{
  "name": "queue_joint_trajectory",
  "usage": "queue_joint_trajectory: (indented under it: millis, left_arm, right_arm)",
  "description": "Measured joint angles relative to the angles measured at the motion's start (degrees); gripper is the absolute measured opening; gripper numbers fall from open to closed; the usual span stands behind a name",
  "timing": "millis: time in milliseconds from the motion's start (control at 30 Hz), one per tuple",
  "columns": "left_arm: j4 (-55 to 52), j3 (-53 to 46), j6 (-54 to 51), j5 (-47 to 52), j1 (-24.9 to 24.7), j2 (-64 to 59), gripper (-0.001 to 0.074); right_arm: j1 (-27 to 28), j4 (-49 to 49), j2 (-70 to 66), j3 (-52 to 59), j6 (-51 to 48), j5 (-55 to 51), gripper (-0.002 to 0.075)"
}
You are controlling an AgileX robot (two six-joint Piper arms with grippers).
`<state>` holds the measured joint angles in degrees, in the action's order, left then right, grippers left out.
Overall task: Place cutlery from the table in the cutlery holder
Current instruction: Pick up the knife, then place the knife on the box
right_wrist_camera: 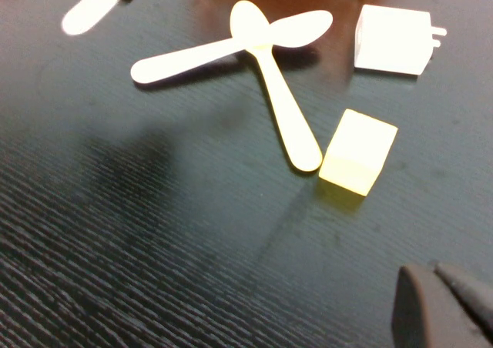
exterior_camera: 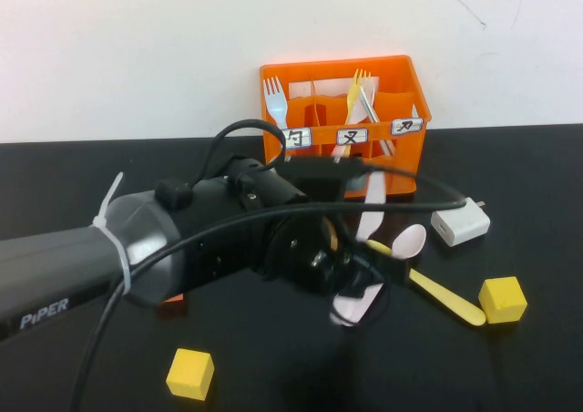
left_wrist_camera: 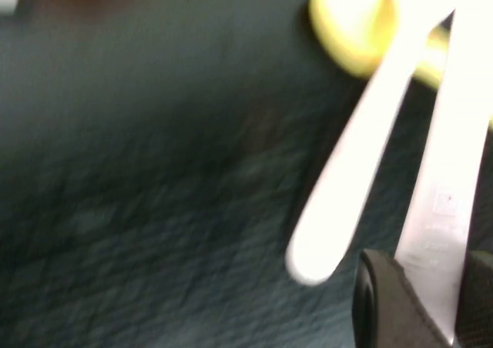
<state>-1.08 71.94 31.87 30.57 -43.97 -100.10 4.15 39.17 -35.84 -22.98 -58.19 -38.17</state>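
Note:
My left gripper (exterior_camera: 351, 275) is shut on a pale pink knife (exterior_camera: 373, 198) and holds it just above the black table (exterior_camera: 73, 175), in front of the orange cutlery holder (exterior_camera: 401, 75). In the left wrist view the knife (left_wrist_camera: 451, 171) sits between the black fingers (left_wrist_camera: 385, 302). A pale pink spoon (exterior_camera: 405, 242) and a yellow spoon (exterior_camera: 446, 295) lie crossed on the table just right of it; both show in the right wrist view, pink (right_wrist_camera: 223, 51) and yellow (right_wrist_camera: 281, 109). The holder has a pale fork (exterior_camera: 276, 102) and a yellow fork (exterior_camera: 358, 86) in it. My right gripper (right_wrist_camera: 439, 306) is shut, empty, well above the table.
A white charger plug (exterior_camera: 460, 223) lies right of the holder. Yellow cubes sit at the right (exterior_camera: 502, 300) and front (exterior_camera: 190, 374). A red cube (exterior_camera: 171, 305) is partly hidden under my left arm. A white wall stands behind the holder.

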Motion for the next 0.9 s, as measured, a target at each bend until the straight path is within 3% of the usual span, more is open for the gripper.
queue_joint_trajectory:
  millis: [267, 467, 900]
  left_arm:
    - [-3.27, 0.0, 0.0, -19.74, 0.22, 0.14, 0.0161]
    - [-5.04, 0.0, 0.0, -33.85, 3.35, 0.14, 0.0161]
    - [-5.24, -0.27, 0.0, -49.02, 7.1, 0.14, 0.0159]
  right_arm:
    - [0.0, 0.0, 0.0, 0.0, -0.1, 0.0, -0.0002]
    - [0.0, 0.0, 0.0, 0.0, -0.1, 0.0, -0.0002]
    - [0.0, 0.0, 0.0, 0.0, -0.2, 0.0, -0.0002]
